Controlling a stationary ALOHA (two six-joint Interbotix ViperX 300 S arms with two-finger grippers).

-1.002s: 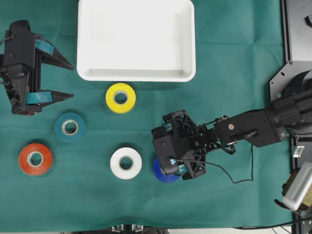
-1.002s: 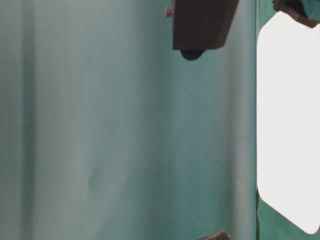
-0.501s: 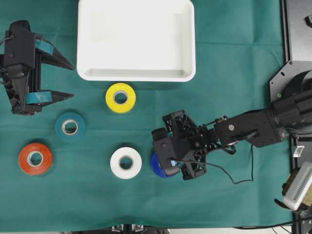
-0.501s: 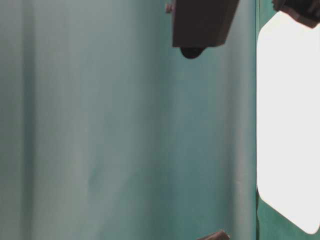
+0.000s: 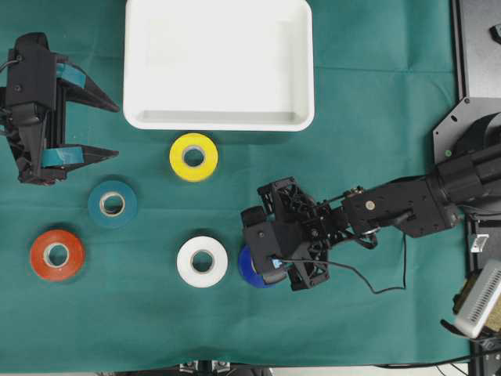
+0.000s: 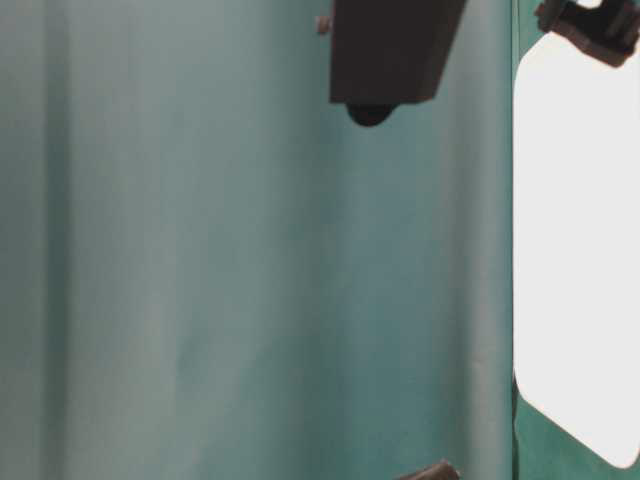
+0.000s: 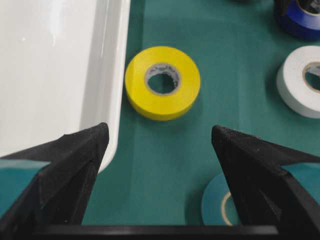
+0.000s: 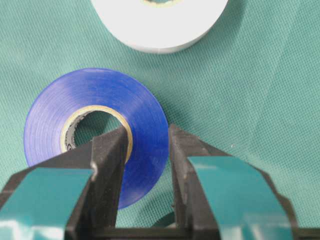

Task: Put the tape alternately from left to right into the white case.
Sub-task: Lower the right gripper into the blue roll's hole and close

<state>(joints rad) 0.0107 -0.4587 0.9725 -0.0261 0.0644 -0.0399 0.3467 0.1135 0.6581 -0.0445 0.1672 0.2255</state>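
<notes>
Right gripper [image 8: 146, 175] is clamped on the blue tape roll [image 8: 95, 130], one finger inside its core, one outside. Left gripper [image 7: 157, 150] stands wide, apart from it.

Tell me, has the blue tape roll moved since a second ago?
Yes. In the overhead view the blue roll, pinched by the right hand, has slid left, closing the gap to the stationary white roll.

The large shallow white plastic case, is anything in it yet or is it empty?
Empty. The white case shows only bare floor from overhead; the yellow tape roll lies just outside its rim.
</notes>
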